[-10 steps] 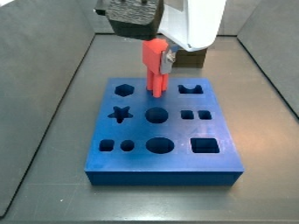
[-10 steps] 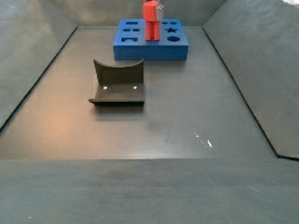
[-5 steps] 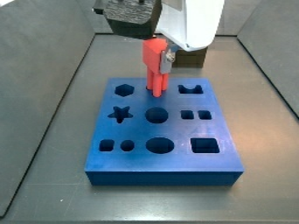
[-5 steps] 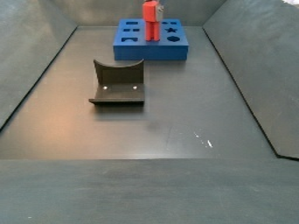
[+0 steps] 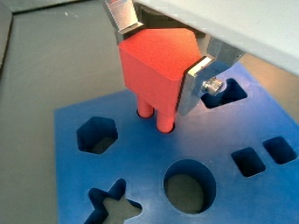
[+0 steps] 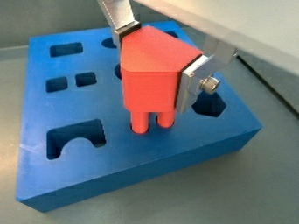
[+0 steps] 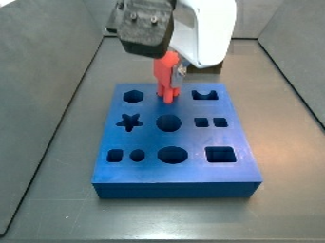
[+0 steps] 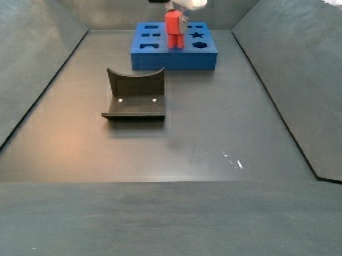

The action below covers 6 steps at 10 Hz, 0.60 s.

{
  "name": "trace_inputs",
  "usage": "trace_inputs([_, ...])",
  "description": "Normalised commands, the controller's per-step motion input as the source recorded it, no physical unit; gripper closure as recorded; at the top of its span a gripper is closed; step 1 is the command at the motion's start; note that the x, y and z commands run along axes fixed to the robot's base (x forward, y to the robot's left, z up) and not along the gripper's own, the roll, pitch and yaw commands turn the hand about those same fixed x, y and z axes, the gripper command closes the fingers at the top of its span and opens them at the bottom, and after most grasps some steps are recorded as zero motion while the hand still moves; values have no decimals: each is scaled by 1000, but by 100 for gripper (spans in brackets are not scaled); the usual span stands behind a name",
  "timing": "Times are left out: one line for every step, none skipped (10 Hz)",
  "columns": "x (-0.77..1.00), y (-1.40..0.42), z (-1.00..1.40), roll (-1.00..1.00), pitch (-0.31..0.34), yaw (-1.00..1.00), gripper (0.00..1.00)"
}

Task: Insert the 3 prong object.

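Grey, bare counter (image 8: 201, 190) fills the foreground in a side view. On it, nearer than the board, stands the dark fixture (image 8: 135, 96), its curved back wall rising from a flat base plate.

Well beyond it, toward the far wall, lies the blue board (image 8: 174, 54), also seen close up in another side view (image 7: 178, 176). Its top face carries cut-out holes: a star, a hexagon, round openings, small squares, a rectangle and an arch shape.

Over the far part of the board hangs the pincer (image 7: 166, 68), mounted under the white wrist of the arm. It is pinching the 3 prong object (image 7: 165, 78), a red-pink boxy piece held upright with its prongs pointing down. In both wrist views the silver fingers (image 5: 197, 77) (image 6: 193, 77) press flat against opposite sides of the red body (image 5: 156, 68) (image 6: 152, 74).

The prong tips have entered holes in the board's top face (image 5: 82, 166) (image 6: 117, 166) at a spot between the hexagonal hole and the arch hole.
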Motion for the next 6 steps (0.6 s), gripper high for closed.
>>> trace_inputs([0,0,-331,-41,-20,0,100])
trace_inputs([0,0,-320,-57,-34,0,100])
trace_inputs([0,0,-294,-49,-51,0,100])
trace_inputs([0,0,-286,-41,-53,0,100])
trace_inputs([0,0,-314,-59,-63,0,100])
trace_inputs([0,0,-334,-64,-77,0,100])
